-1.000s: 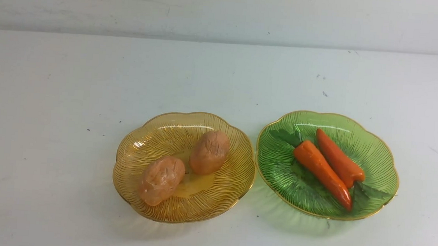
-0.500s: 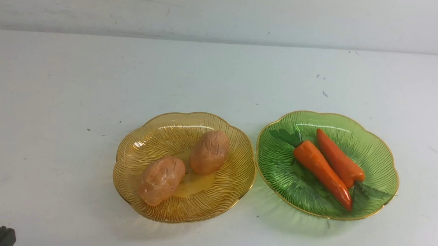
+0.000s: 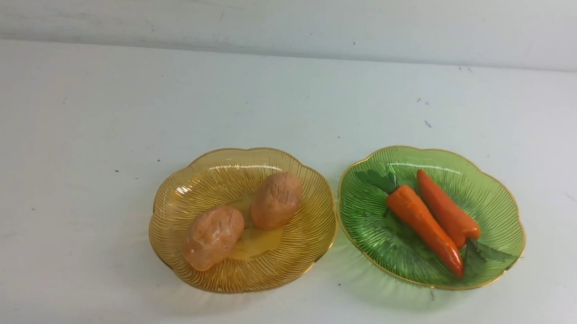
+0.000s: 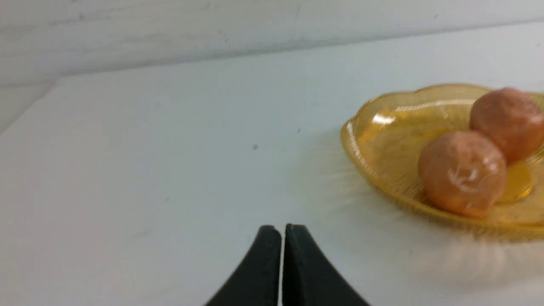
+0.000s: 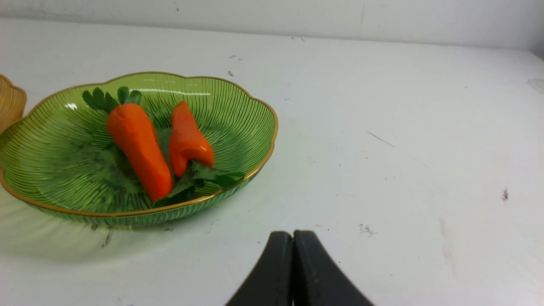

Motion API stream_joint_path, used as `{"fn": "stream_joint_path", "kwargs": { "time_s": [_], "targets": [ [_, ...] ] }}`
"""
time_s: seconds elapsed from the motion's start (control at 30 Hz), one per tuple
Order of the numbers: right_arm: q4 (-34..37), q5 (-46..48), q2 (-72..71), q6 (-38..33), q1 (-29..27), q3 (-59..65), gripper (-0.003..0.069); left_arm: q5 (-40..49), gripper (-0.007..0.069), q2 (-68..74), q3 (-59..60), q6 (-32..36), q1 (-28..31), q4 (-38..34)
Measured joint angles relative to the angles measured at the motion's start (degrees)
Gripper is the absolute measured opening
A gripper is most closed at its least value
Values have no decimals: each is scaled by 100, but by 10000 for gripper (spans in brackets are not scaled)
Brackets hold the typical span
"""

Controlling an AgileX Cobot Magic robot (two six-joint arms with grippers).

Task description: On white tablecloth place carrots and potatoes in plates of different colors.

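Observation:
Two potatoes [image 3: 213, 237] [image 3: 276, 200] lie side by side in the amber-yellow plate [image 3: 188, 195] on the white tablecloth [image 3: 61, 165]. Two carrots [image 3: 425, 227] [image 3: 447, 208] lie in the green plate [image 3: 366, 225] to its right. In the left wrist view my left gripper [image 4: 282, 229] is shut and empty, short of the amber plate [image 4: 374, 140] and its potatoes [image 4: 462, 172]. In the right wrist view my right gripper [image 5: 293, 236] is shut and empty, near the green plate [image 5: 238, 123] with the carrots [image 5: 138, 144]. Neither gripper shows in the front view.
The two plates almost touch at the middle of the table. A pale wall [image 3: 300, 13] runs along the table's far edge. Small dark specks [image 3: 427, 123] mark the cloth behind the green plate.
The dark tip of my left gripper at the front view's lower left corner shifted right, then dropped out of the picture. Plates, potatoes and carrots have not moved.

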Motion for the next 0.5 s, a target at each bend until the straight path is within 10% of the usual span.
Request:
{"fn": "stream_joint_path", "kwargs": {
  "time_s": [0.5],
  "targets": [
    [0,0,0,0,0,0,-15,87,-3,0,0,0,-113,34]
  ]
}}
